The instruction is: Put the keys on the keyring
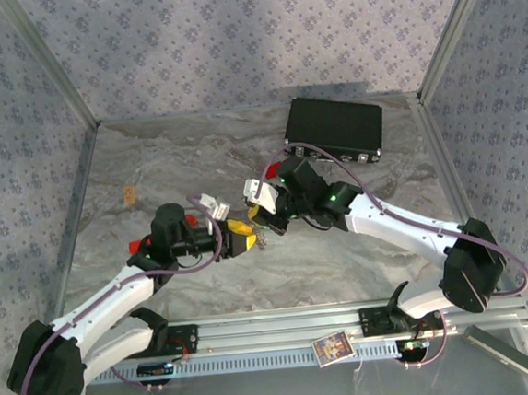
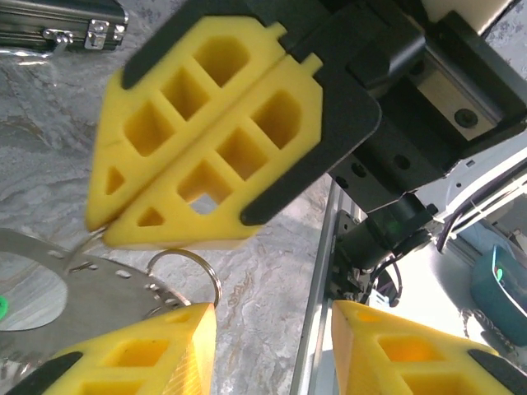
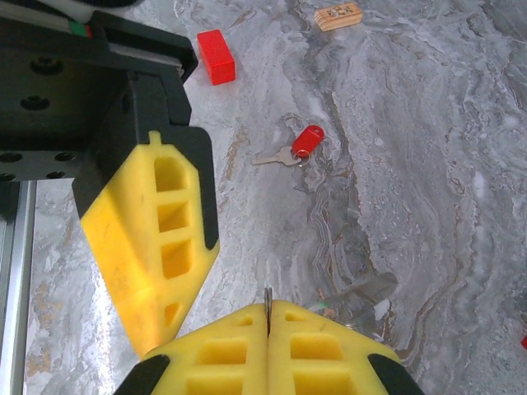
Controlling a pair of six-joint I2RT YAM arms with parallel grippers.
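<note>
My right gripper [image 1: 259, 224] is shut on the keyring [image 2: 210, 267], a thin silvery hoop hanging below its closed yellow fingers [image 2: 206, 148]. In the right wrist view only the keyring's edge [image 3: 268, 295] pokes up from the seam of my right gripper [image 3: 268, 308]. My left gripper [image 2: 268, 306] is open just under the ring, with bare table between its fingers. The ring sits beside the left fingertip [image 2: 185, 317]. A red-headed key [image 3: 306, 141] lies flat on the table beyond. A silvery flat piece [image 2: 49, 280] with a green spot hangs beside the ring.
A black case [image 1: 334, 127] lies at the back right. A red block [image 3: 216, 56] and a tan tag [image 3: 338, 16] lie on the marbled table [image 1: 343, 255] to the left. An aluminium rail [image 1: 284, 320] runs along the near edge.
</note>
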